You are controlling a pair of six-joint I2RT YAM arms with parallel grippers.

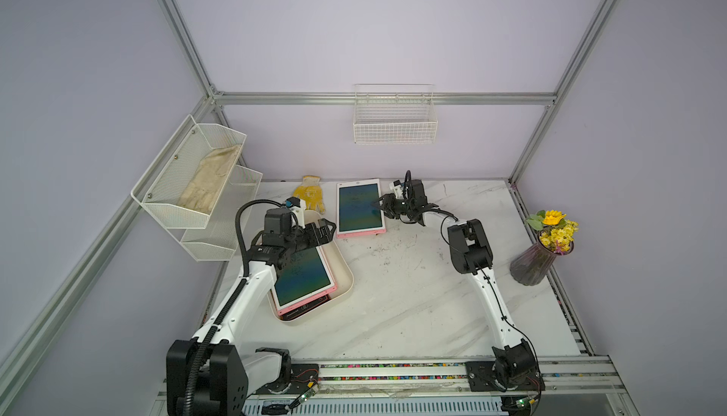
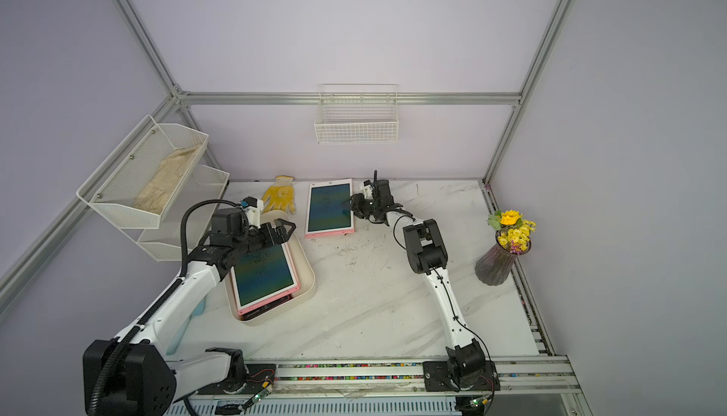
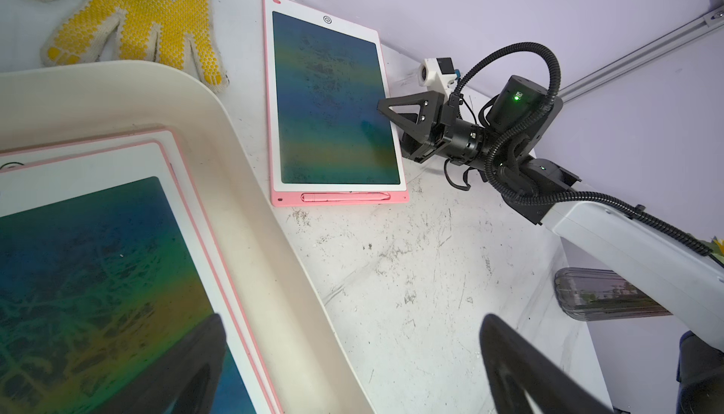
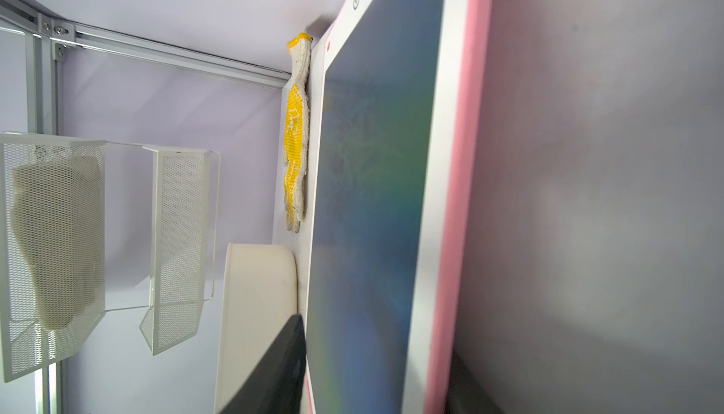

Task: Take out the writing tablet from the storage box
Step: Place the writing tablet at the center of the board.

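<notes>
Left gripper (image 1: 329,232) spread wide, empty, poised above storage box (image 1: 346,272); stacked tablets (image 1: 303,276) directly beneath it, likely next pick. Farther: right gripper (image 1: 379,206) straddles side edge of writing tablet (image 1: 358,207), flat on table (image 1: 393,296) outside box; clamped or loose, cannot tell.

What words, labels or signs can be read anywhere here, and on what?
No readable words anywhere.
Ring-shaped button sign, no letters: top of the tablet lying outside the storage box.
Small print, too blurred to read: dark slab under the pink tablets inside it.
Woven yellow mark, unreadable: the glove.
</notes>
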